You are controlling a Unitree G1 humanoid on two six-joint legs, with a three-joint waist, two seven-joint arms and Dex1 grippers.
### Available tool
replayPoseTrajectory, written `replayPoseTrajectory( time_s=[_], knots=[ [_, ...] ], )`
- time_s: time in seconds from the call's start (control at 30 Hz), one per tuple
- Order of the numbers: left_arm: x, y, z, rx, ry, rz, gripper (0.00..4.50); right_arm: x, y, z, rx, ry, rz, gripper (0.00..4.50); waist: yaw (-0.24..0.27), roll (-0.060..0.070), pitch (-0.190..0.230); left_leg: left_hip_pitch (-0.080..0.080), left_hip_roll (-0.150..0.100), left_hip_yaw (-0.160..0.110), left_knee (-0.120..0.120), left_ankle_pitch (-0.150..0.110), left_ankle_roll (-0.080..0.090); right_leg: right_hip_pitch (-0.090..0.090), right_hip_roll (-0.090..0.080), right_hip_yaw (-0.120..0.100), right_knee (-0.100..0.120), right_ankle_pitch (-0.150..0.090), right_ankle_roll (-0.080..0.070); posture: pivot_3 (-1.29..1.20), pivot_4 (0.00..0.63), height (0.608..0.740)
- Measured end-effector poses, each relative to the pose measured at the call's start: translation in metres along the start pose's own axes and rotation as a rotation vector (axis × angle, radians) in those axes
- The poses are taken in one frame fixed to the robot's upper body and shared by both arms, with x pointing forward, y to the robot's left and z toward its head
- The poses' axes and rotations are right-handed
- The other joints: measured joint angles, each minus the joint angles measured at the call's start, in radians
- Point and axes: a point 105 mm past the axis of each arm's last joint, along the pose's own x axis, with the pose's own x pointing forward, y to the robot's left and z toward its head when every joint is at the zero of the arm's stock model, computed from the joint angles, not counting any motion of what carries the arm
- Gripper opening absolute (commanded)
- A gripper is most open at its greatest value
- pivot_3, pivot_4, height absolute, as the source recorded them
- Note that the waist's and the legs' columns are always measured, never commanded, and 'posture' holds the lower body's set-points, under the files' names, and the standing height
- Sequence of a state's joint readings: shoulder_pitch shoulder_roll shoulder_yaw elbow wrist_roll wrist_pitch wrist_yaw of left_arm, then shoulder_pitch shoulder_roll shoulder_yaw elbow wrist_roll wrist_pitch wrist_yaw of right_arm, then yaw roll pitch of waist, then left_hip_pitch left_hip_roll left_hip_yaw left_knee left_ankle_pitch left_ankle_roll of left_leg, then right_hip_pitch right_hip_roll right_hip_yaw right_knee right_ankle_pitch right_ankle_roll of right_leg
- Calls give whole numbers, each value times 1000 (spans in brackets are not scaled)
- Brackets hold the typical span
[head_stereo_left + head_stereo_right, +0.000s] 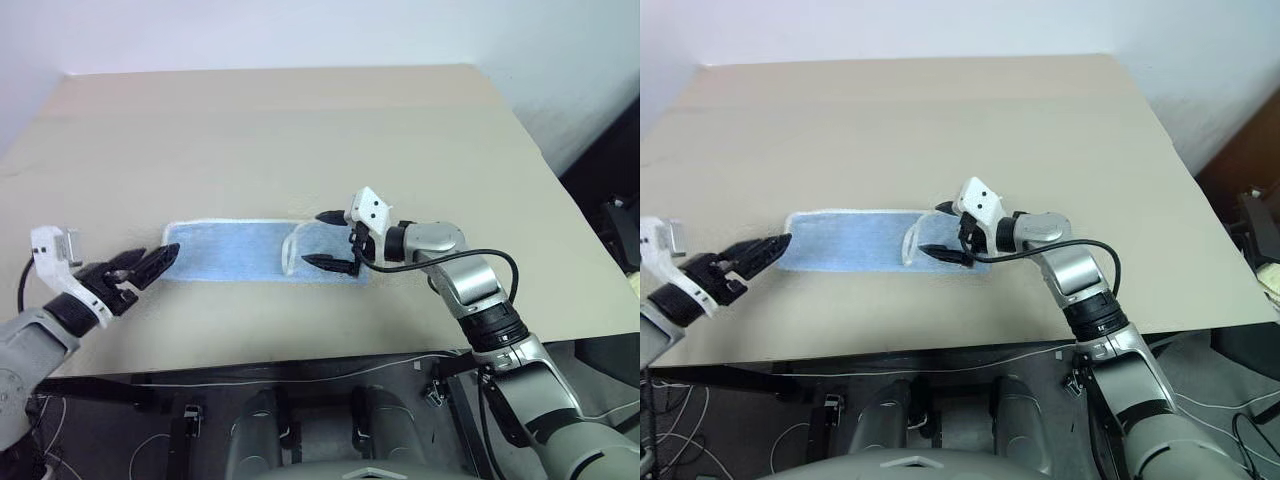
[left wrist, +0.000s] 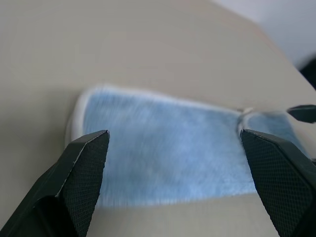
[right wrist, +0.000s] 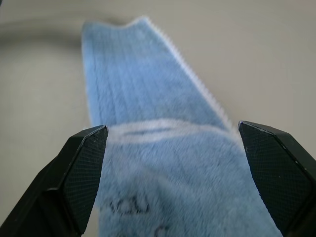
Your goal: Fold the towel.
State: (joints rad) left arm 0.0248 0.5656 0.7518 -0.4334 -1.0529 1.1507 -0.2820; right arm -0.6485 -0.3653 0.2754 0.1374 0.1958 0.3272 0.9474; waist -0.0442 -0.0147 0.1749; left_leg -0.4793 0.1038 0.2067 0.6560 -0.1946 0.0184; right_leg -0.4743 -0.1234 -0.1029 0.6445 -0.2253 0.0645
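Left gripper (image 1: 150,266) spread wide, empty, just off the towel's (image 1: 230,252) left end. Right gripper (image 1: 327,240) likewise wide, empty, over the folded right end.

Beige table (image 1: 300,120) against white wall (image 1: 300,30); cables (image 1: 150,440) on floor below.

The towel (image 1: 245,251) lies flat on the table (image 1: 300,130), stretched lengthwise from the left gripper (image 1: 150,265) to the right gripper (image 1: 330,240). Its left end sits just ahead of the left gripper's tips, apart from them. Its right end, where one layer lies folded over another, sits between the right gripper's spread fingers (image 1: 328,263), which hang just above it. The two grippers face each other along the towel. Most of the table lies beyond both hands.
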Motion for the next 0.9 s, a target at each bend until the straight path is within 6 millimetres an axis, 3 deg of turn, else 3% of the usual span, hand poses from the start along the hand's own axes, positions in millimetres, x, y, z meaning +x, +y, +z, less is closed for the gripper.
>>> replayPoseTrajectory(
  time_s=[0.17,0.57,0.9],
  knots=[
    [4,15,-10,-102,57,146,4452,-2,-2,-1,-15,16,8,4461,1,0,0,1,0,-3,3,0,-1,0,0,0,2,0,0,0,150,692],
    [34,21,-7,-379,40,189,4452,-2,-8,3,-30,13,-18,4461,0,0,0,0,0,-4,4,0,-1,1,1,0,2,0,-1,0,150,692],
    [35,23,-4,-456,45,225,4452,-4,-13,1,-55,38,-54,4461,1,0,0,0,0,-4,4,0,-1,1,1,0,2,0,-1,0,150,692]
  ],
)
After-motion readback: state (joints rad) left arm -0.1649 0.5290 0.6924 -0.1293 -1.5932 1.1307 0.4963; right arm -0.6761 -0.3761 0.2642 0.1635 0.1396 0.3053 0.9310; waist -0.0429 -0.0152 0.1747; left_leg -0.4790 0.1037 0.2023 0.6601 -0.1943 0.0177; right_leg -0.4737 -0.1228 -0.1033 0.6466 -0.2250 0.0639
